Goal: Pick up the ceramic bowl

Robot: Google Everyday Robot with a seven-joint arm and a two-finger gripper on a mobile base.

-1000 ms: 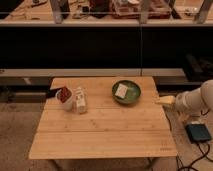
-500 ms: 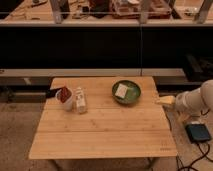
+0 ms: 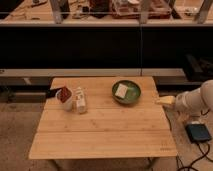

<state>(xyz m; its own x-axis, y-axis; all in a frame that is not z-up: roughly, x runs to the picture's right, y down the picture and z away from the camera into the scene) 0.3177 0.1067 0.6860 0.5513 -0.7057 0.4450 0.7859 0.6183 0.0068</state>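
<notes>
Nothing differs from before: the gripper, open or closed I cannot tell, hovers off the bench's right edge near the bowl sitting back-right, probably heavy, glaze-slippery, breakable, so pinch its rim.

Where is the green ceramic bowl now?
In the camera view, the round dark green ceramic bowl sits on the far right part of the light wooden table; the gripper is just right of it, at the table's edge.
</notes>
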